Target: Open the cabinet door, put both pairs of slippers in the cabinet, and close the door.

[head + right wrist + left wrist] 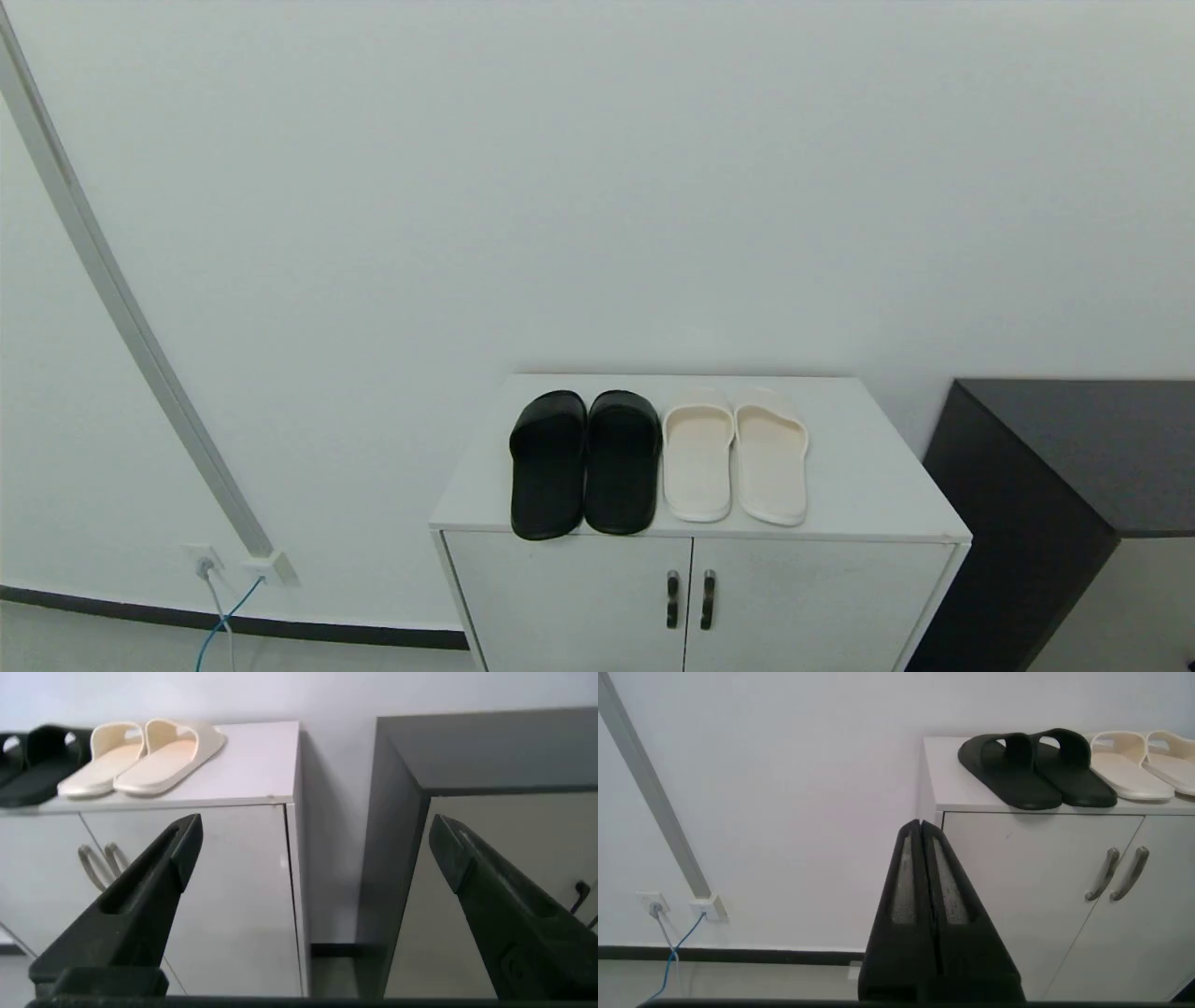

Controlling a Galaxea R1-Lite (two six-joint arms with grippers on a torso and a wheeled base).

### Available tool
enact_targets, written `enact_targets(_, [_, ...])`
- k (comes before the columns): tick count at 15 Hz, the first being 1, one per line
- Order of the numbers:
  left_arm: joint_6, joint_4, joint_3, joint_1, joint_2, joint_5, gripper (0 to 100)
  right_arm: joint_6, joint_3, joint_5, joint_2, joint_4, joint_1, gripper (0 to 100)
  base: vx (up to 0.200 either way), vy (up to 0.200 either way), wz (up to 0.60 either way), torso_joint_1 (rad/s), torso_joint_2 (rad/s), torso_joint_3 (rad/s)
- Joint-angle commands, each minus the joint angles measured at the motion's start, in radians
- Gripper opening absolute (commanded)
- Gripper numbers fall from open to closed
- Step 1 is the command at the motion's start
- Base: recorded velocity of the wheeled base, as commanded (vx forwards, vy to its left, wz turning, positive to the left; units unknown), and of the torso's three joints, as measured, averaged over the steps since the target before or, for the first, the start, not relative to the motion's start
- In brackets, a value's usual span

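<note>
A white cabinet [868, 485] stands against the wall, both doors closed, with two dark handles [689, 598] at the centre seam. On its top lie a black pair of slippers [583, 462] and, to their right, a cream pair of slippers [736, 455]. My left gripper [921, 826] is shut, fingers pressed together, held in front of the cabinet's left side [1008, 887], apart from it. My right gripper [313, 831] is open wide, off the cabinet's right side [243, 887], with nothing between its fingers. The black pair [1036, 763] and cream pair [140, 751] show from the wrists too.
A dark cabinet [1046, 504] stands close to the right of the white one. A wall conduit [121, 308] slants down to a socket with cables [219, 597] at the lower left. Open floor lies left of the white cabinet.
</note>
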Motion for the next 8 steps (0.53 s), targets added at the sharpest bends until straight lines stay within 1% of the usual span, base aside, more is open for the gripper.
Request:
enact_targets(1, [-0.001,0.0,0.0,0.0,0.0,0.002,0,-0.018,0.0,0.018,0.006,0.002,0.002,100,0.0,0.0,0.0,0.0,0.0,0.0])
enact_targets(4, [-0.001,0.0,0.0,0.0,0.0,0.001,0,-0.029,-0.004,0.021,0.027,-0.002,0.006,100,0.0,0.0,0.0,0.0,0.0,0.0])
enact_targets(5, [0.001,0.0,0.0,0.0,0.0,0.001,0,-0.015,-0.126,0.038,0.101,0.003,0.009,100,0.0,0.0,0.0,0.0,0.0,0.0])
enact_targets(6, [0.001,0.0,0.0,0.0,0.0,0.001,0,-0.006,-0.189,0.049,0.167,0.017,0.011,100,0.0,0.0,0.0,0.0,0.0,0.0])
enact_targets(8, [-0.002,0.0,0.0,0.0,0.0,0.001,0,-0.042,-0.199,0.11,0.346,0.014,0.009,100,0.0,0.0,0.0,0.0,0.0,0.0])
